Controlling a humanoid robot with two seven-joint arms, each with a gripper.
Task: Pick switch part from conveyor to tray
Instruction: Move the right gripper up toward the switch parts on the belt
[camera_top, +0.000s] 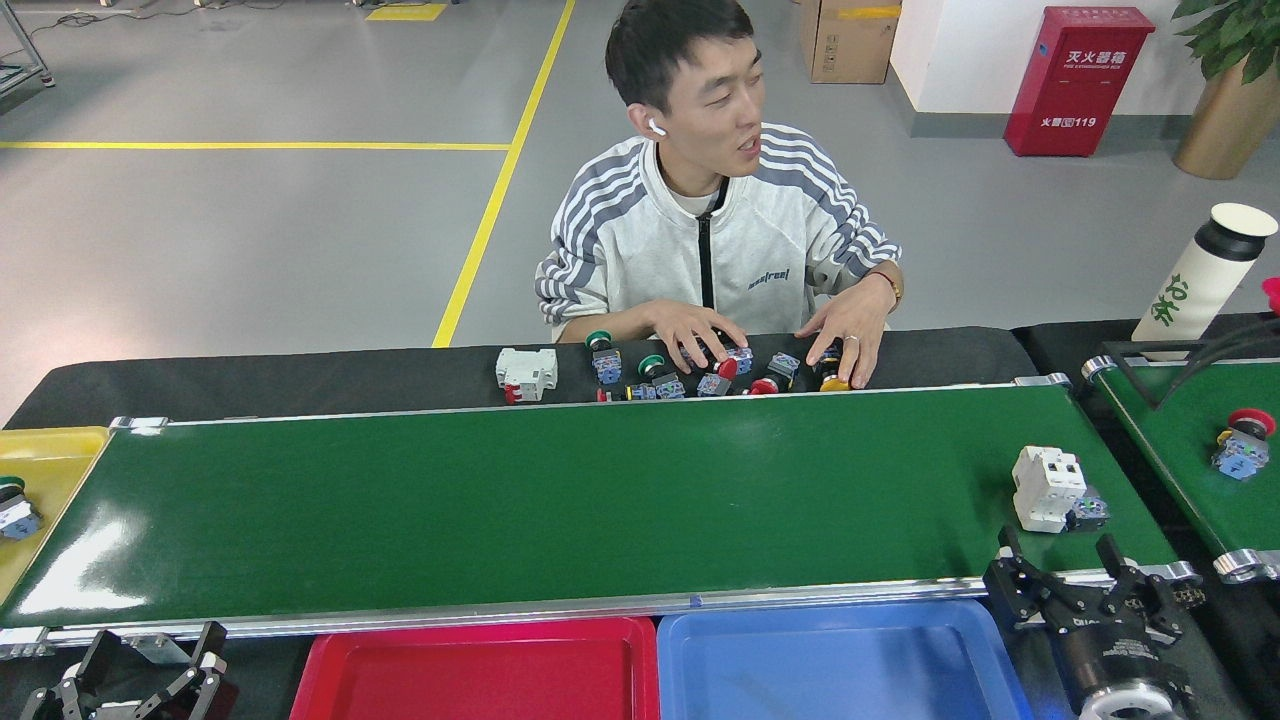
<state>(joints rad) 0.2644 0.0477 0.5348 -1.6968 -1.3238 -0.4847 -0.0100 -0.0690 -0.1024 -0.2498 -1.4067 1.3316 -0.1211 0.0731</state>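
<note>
Looking at this, the biggest worry is timing. The white boxy plastic switch part (1046, 487) sits near the right end of the long glossy dark-green conveyor belt (560, 500), with a small dark push-button piece (1087, 510) touching its right side. The right black end effector (1085, 585) hovers just in front of them at the belt's near rail, fingers spread wide and holding nothing.

If the belt is running, the part could be somewhere else by the time the fingers close, so the grab lands on air or clips a corner and tips it. That little button piece snuggled up against it is trouble too: the fingers could catch both or shove the small one off the belt edge. The near silver rail is also right under the end effector, so a low approach could bang it.

The empty blue plastic tray (830, 665) sits right beside the end effector, with the red plastic tray (480, 670) to its left, so the drop should be short.

The left black end effector (140, 680) sits at the bottom corner, open and empty, well away from everything. The person's hands (690, 335) are on the loose switches on the black worktop (300, 385) behind the belt, well apart from the robot.
</note>
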